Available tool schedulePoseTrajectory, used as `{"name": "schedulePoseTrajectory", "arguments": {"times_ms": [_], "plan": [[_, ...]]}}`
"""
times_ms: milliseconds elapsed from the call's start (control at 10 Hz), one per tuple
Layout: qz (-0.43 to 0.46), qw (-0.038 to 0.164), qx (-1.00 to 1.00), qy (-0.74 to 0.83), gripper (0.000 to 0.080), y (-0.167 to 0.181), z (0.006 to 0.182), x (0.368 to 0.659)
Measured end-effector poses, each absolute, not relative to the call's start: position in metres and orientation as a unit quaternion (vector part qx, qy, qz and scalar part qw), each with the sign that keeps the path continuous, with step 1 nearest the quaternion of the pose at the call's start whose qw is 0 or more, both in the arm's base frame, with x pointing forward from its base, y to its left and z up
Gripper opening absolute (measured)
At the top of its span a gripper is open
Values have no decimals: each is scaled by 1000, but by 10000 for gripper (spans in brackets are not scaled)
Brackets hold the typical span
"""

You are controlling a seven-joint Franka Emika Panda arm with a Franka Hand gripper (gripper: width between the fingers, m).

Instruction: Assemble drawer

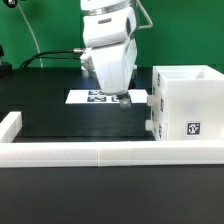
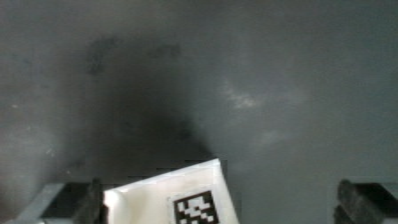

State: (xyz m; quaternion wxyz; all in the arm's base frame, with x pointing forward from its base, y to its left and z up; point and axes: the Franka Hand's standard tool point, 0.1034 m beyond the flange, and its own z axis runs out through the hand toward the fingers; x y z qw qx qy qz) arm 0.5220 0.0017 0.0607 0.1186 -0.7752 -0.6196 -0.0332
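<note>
Drawer casing (image 1: 185,105) stands upright on the exterior view's right, on the dark worktop (image 1: 50,110), with what looks like a knobbed tray (image 1: 150,112) pushed into its left side — one tag faces the camera low on its front. It sits just behind the long white rail (image 1: 100,152) that runs across the front. I cannot tell whether both trays are in; two knobs show clearly.

The claw (image 1: 122,99) hangs low beside the casing, in front of the marker board (image 1: 100,97), near the tray side. In the wrist view its two fingertips (image 2: 75,200) sit wide apart at the frame's edges with nothing between them — it is released and empty, and a corner of the casing shows below it.

Judging from this, the step in hand is likely seating or finishing a tray. To do it well, the claw should come at the tray front square, push along the casing's slot line, and keep clear of the knobs so the casing does not slide.
</note>
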Motion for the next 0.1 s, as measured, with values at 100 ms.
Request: {"name": "schedulePoseTrajectory", "arguments": {"times_ms": [100], "plan": [[-33,119,-775,-620,648,2,60,522]]}}
